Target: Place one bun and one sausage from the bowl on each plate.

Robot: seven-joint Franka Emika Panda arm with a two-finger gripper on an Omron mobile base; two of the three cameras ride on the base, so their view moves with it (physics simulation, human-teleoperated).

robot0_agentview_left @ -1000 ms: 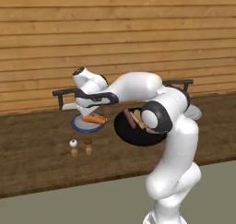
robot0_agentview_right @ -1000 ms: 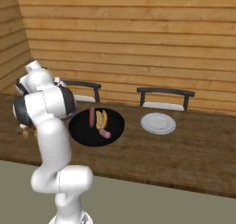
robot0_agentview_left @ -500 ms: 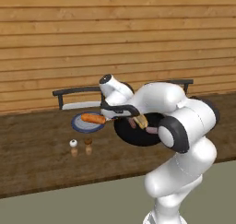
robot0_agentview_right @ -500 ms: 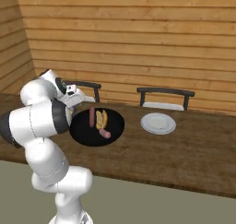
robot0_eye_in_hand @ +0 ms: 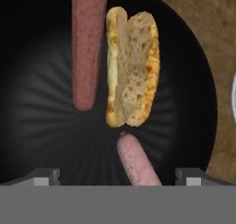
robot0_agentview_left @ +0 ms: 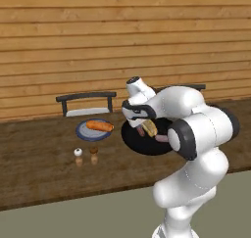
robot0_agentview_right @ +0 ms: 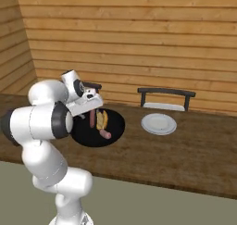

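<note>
Over the brown counter [robot0_agentview_right: 185, 150] the white arm [robot0_agentview_left: 196, 129] is hanging with its gripper [robot0_eye_in_hand: 117, 172] spread wide and holding nothing, right above the big black bowl [robot0_agentview_right: 115, 127]. Sitting in the bowl are a bun [robot0_eye_in_hand: 131, 87], a long sausage [robot0_eye_in_hand: 87, 48] just beside it and a paler sausage [robot0_eye_in_hand: 136, 161] nearer the fingertips. Left of the bowl, one plate [robot0_agentview_left: 81, 131] is carrying a bun [robot0_agentview_left: 100, 126]; the other plate [robot0_agentview_right: 159, 123] is sitting to the right.

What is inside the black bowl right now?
The bowl holds one bun and two sausages: a longer one beside the bun and a paler one nearer the open gripper. The arm covers part of the bowl in the base views.
</note>
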